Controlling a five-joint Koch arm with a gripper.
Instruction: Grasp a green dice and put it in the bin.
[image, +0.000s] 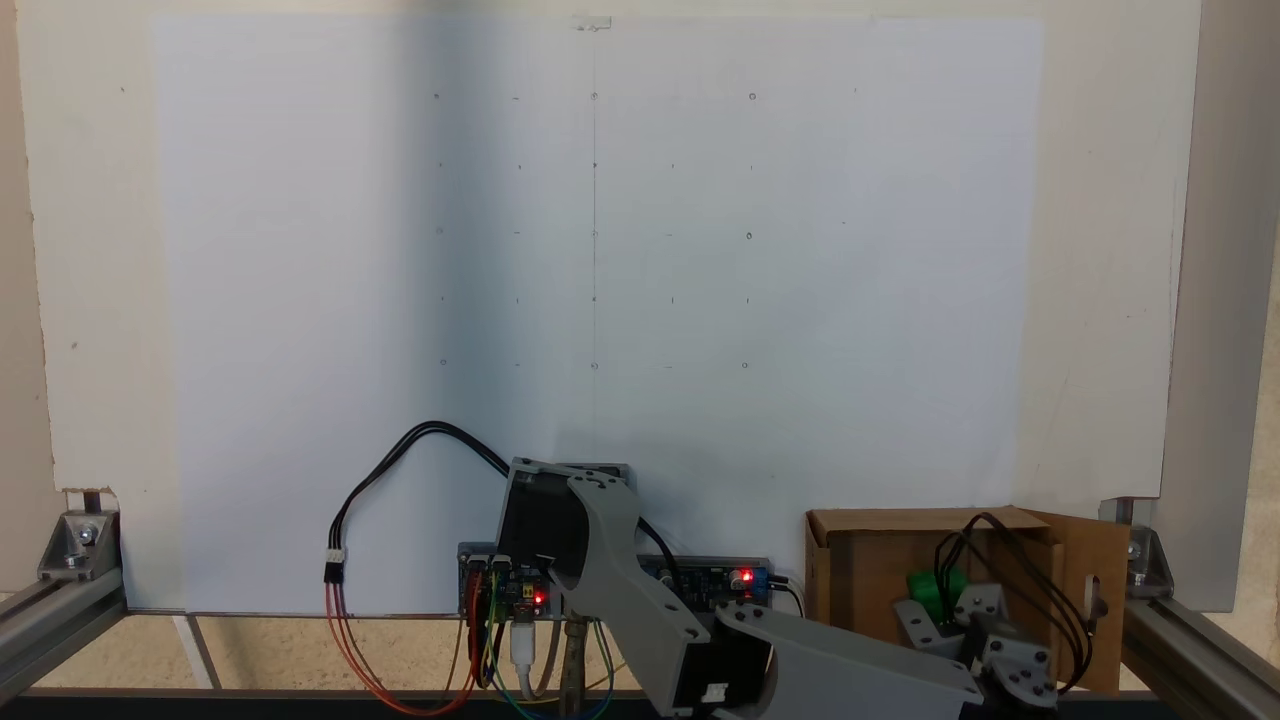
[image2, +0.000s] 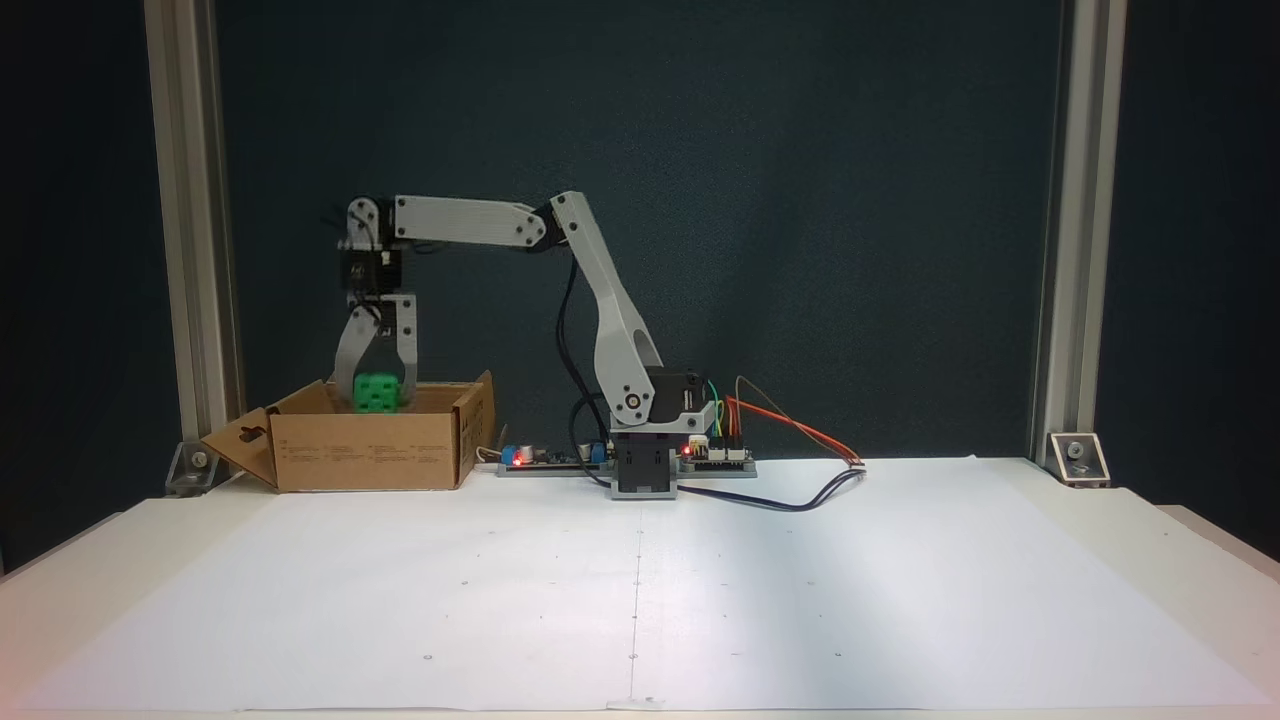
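The green dice (image2: 377, 392) hangs at rim height over the open top of the bin (image2: 365, 452), a brown cardboard box at the left of the table. My gripper (image2: 377, 396) points down at a slant from the outstretched arm, and its two grey fingers are shut on the dice's sides. In the other fixed view the dice (image: 936, 588) shows as a green patch inside the bin's (image: 862, 572) outline at the lower right. There the gripper (image: 938, 606) and its black cables partly cover the dice.
The arm's base (image2: 640, 465) and lit circuit boards (image2: 545, 457) sit just right of the bin, with loose wires (image2: 800, 440) trailing onto the white paper sheet (image2: 640, 590). One box flap with an oblong slot (image2: 245, 445) sticks out to the left. Aluminium frame posts (image2: 195, 230) stand at both back corners.
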